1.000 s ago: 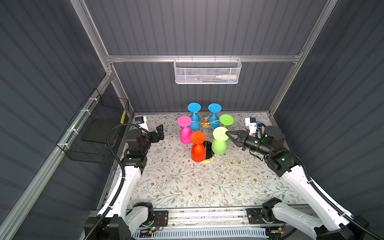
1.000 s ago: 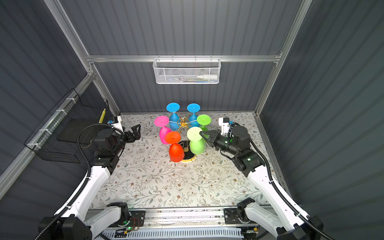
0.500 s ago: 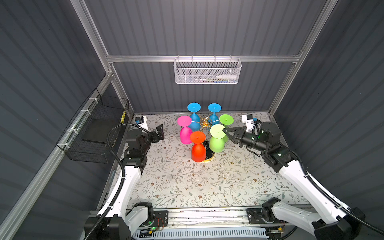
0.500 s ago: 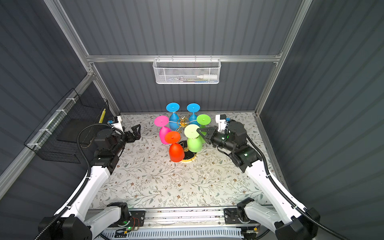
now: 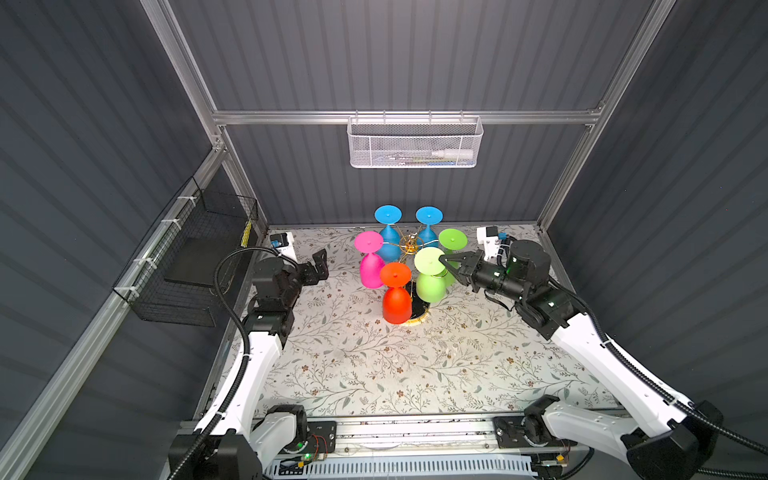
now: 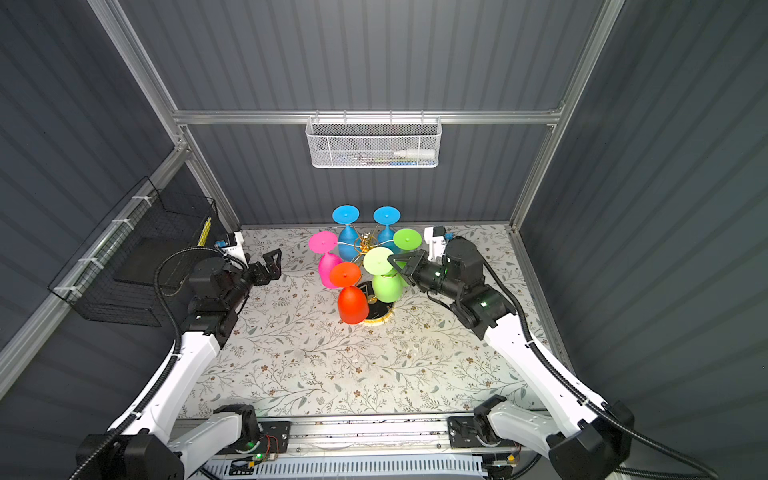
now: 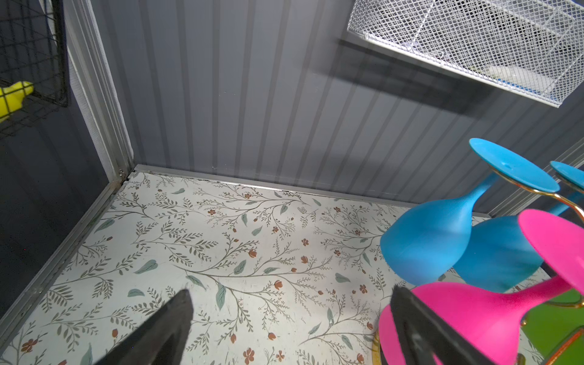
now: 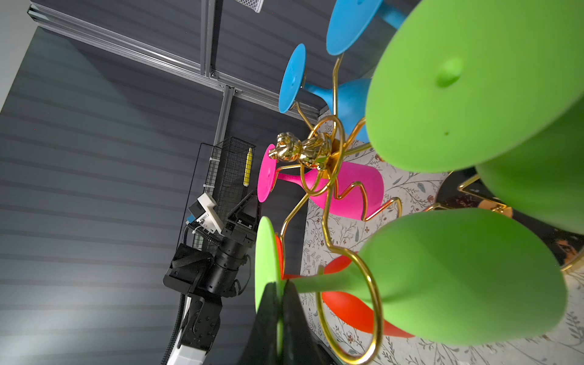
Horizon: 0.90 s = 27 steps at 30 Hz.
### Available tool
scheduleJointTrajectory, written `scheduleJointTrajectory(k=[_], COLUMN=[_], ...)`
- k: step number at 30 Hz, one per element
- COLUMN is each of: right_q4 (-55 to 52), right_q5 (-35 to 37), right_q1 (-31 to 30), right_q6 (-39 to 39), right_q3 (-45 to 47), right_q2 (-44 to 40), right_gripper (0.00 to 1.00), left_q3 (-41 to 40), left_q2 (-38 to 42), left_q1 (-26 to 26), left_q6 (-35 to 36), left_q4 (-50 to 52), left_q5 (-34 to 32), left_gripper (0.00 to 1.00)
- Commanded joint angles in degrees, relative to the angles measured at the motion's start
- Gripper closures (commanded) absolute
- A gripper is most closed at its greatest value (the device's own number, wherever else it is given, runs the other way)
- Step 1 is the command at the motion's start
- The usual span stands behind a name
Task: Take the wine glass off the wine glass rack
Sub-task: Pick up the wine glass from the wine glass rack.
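Moved: right pincer (image 5: 444,261) and the foot of the lime glass (image 5: 430,284) sit nearer the post of the rack (image 5: 409,246) than a second ago; the left arm has not shifted.
Right pincer: clamped on the rim of the lime glass's foot, one finger (image 8: 264,331) on each face of the disc.
Left pincer (image 5: 321,262): jaws wide apart, empty, over the table (image 5: 374,374) near its left edge, apart from the rack.
Lime glass: on the rack's front-right arm, bowl down, stem through the gold ring, foot above the ring.
Rack: on its round black base, midway along the table, toward the back edge.
Other glasses: red glass (image 5: 397,305) front, pink glass (image 5: 371,270) left, blue glasses (image 5: 388,247) back, green glass (image 5: 452,240) right; all hang bowl down on the rack.
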State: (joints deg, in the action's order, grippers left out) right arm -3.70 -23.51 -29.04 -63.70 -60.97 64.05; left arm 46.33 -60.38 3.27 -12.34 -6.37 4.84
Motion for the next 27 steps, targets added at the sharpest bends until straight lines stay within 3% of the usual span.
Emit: scheduleJointTrajectory(k=[1, 27], right_q4=[0.0, 1.2], right_q5=[1.3, 8.1], right_q1=[-0.7, -1.9], right_q6=[2.0, 2.2], right_q3=[-2.9, -3.6], right_q2=[1.4, 2.8], right_gripper=[1.0, 1.0], left_q3=[1.8, 1.8], left_q2=[0.8, 1.0], left_q1=[-0.3, -0.4], left_q6=[-0.4, -0.5], left_q4=[0.6, 0.6], left_q5=[1.3, 1.8], left_gripper=[0.01, 0.01])
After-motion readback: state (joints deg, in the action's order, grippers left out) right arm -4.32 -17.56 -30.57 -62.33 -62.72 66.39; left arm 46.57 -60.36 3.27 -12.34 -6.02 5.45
